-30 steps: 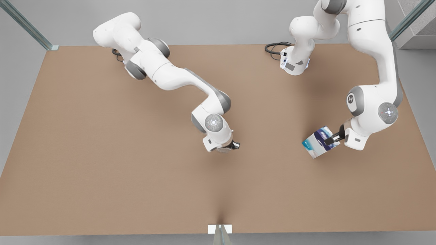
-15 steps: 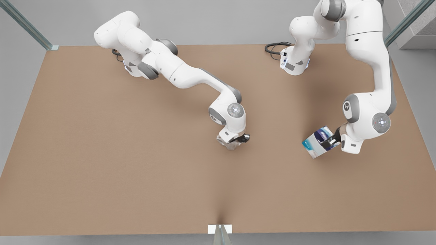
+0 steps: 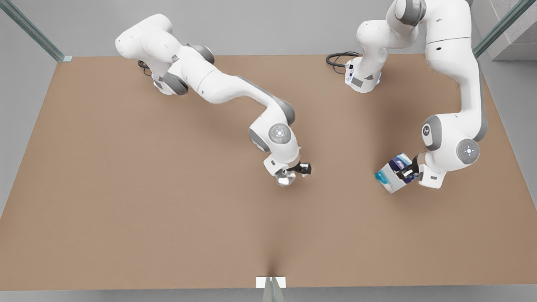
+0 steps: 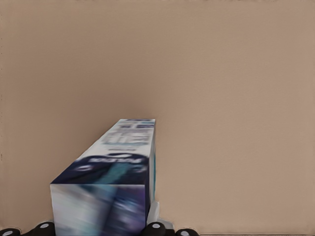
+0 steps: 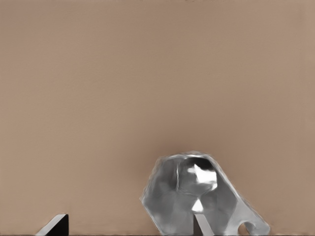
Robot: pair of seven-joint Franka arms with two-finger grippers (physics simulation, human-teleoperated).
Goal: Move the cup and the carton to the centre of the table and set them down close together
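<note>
The grey-silver faceted cup (image 3: 285,179) sits near the middle of the brown table (image 3: 126,188), just below the wrist of the arm on the front view's left. That arm carries my right gripper (image 3: 303,169), which stands open. In the right wrist view the cup (image 5: 197,196) lies against one finger, and the other finger (image 5: 55,225) is well apart from it. On the front view's right, my left gripper (image 3: 406,172) is shut on the white and blue carton (image 3: 392,174). The carton (image 4: 113,182) is tilted and reaches out from between the fingers.
Both arm bases stand along the far edge, with a black cable (image 3: 337,58) beside the one on the front view's right. A small white bracket (image 3: 270,282) marks the near edge. Bare tabletop lies between the cup and the carton.
The right arm swung toward the front view's right, and the cup, earlier hidden under its hand, now shows beside the open fingers. The left gripper lifted the carton slightly.
</note>
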